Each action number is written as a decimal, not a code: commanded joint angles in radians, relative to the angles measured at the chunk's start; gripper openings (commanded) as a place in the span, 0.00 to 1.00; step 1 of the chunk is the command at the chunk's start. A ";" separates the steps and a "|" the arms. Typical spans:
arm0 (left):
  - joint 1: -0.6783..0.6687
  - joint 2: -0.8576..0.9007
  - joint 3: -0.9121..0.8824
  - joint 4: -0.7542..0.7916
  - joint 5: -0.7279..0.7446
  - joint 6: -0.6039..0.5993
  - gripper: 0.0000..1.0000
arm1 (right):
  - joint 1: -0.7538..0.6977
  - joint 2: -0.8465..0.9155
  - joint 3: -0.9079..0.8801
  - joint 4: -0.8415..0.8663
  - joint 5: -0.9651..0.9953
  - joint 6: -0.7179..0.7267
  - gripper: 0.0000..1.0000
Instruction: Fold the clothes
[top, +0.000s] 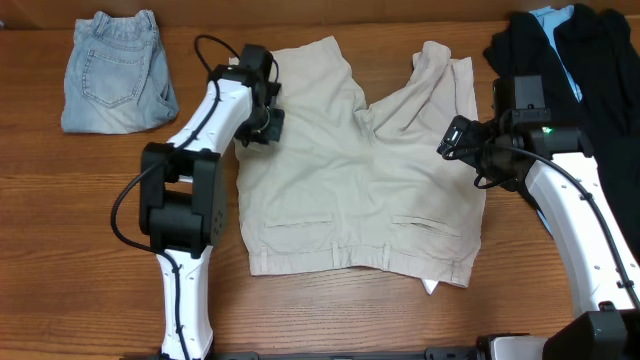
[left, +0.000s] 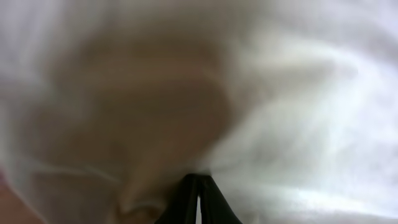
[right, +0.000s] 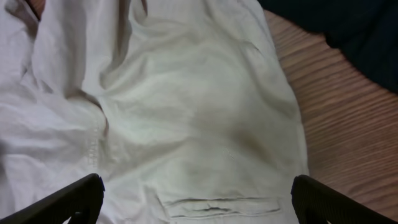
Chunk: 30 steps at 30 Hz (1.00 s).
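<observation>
The beige shorts (top: 350, 170) lie spread on the wooden table, waistband toward the front and legs toward the back. A small white tag (top: 430, 287) pokes out at the front hem. My left gripper (top: 262, 118) is at the outer edge of the left leg. In the left wrist view its fingers (left: 198, 190) are pressed together with blurred cream cloth (left: 261, 93) bunched at their tips. My right gripper (top: 455, 140) hovers over the right leg, open and empty. Its fingers (right: 199, 202) straddle the cloth (right: 199, 112) above a back pocket slit (right: 214, 204).
Folded light-blue denim shorts (top: 112, 70) lie at the back left. Black garments with light-blue trim (top: 580, 50) are piled at the back right, also showing in the right wrist view (right: 348, 31). Bare wood (top: 90, 220) lies at the left and front.
</observation>
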 joint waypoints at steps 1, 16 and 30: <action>0.103 0.041 -0.037 0.094 -0.142 0.101 0.07 | 0.001 -0.003 -0.003 -0.004 0.007 -0.008 1.00; 0.089 0.040 0.197 0.077 0.027 0.146 1.00 | 0.003 0.137 -0.045 0.512 0.006 -0.164 0.96; -0.126 0.040 0.754 -0.490 0.027 -0.058 1.00 | 0.003 0.538 0.012 0.817 -0.029 -0.261 0.88</action>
